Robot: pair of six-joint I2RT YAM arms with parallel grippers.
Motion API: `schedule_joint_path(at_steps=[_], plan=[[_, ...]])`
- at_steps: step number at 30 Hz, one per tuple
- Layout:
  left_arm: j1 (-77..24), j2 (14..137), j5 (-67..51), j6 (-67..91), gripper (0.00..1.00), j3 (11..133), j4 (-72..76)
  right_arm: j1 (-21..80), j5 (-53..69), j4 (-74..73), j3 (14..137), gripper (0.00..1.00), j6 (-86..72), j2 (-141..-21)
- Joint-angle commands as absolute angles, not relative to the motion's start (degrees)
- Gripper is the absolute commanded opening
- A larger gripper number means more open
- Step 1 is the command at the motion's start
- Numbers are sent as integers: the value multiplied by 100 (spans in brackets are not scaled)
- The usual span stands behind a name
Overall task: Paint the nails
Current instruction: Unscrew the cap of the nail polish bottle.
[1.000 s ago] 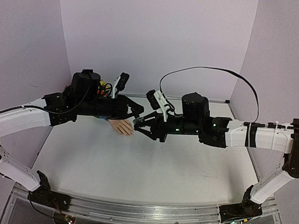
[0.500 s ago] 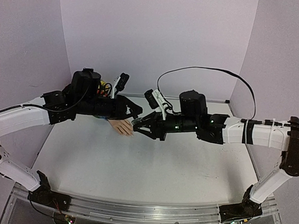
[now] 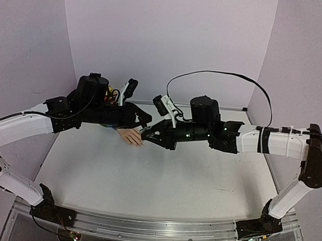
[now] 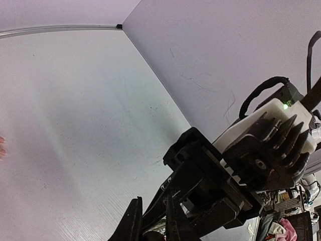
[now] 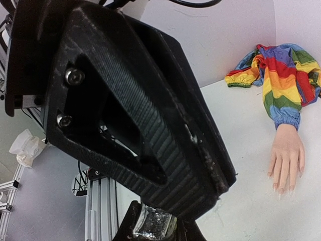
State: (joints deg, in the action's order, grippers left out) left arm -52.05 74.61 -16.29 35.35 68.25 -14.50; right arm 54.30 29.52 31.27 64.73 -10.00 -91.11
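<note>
**Both grippers closed over the fake hand at the back of the table**

Top view: a white table sits between plain lilac walls, with a metal rail along its near edge. The fake hand lies palm down on the table towards the back, left of centre. The left gripper hangs just above and behind it. The right gripper has its tips right beside the hand's fingers; contact cannot be told. Both grippers have their fingers drawn together.

Left wrist view: the pale, faintly scuffed surface meets a scratched wall at a straight seam. The right arm fills the lower right.

Right wrist view: a black ribbed finger blocks most of the frame. A small glittery piece shows at the bottom edge between dark parts; whether it is clamped cannot be told. Beyond, the hand lies flat with its nails pointing towards the camera and its rainbow sleeve bunched against the wall
</note>
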Motion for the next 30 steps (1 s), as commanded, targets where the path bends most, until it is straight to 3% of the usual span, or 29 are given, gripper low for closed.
schedule_joint_path(at_steps=[1,3,7,10,13,17,23,26,30], plan=[[-5248,7288,-1633,3590,0,7087,-1379,5396,2694,3428,6675,0,-917,-9146],[-5247,7340,-982,3960,0,7223,-1895,5446,2011,3444,6618,0,-761,-9133],[-5271,7547,457,5345,0,7495,-2975,5951,-1017,3823,6406,0,302,-9270],[-5284,7744,541,5571,0,7571,-2965,5936,-1445,4199,6355,0,485,-9448],[-5282,7924,288,5358,4,7793,-2950,5822,-559,4210,6424,0,389,-9494],[-5282,7738,-214,4966,41,7612,-2472,5636,483,4180,6277,0,140,-9329],[-5276,6933,-847,4346,97,6694,-1567,4954,3088,4183,5927,0,-999,-8795],[-5277,6702,-1404,4171,100,6472,-1170,4798,3987,4218,5848,0,-1414,-8566],[-5282,6707,-2079,4079,95,6442,-676,4745,4730,4427,5864,0,-2051,-8347]])
